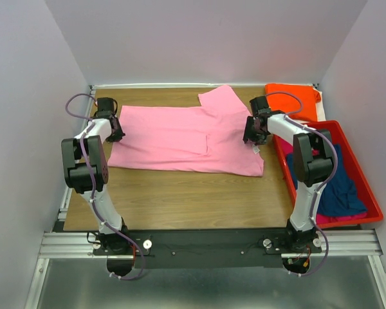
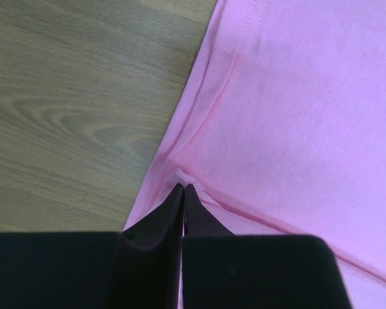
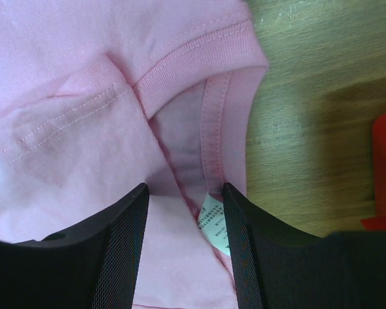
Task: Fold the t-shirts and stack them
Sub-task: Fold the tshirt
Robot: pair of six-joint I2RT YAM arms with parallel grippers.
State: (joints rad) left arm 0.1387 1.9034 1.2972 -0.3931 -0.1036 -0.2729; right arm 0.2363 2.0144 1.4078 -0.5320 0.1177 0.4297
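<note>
**A:** Where is the pink tee?

**B:** Spread flat on the counter, between both arms. The left tool is pinched closed on its hem edge. The right tool stands half open astride the collar (label beside one finger), gripping nothing.

**A:** How will it handle?

**B:** Light, limp cotton — likely to sag and drag. Best taken at stitched edges — hem, collar.

Plain light pink tee; bright orange tee; navy tee; magenta tee; red bin; brown wood-grain table.
</note>
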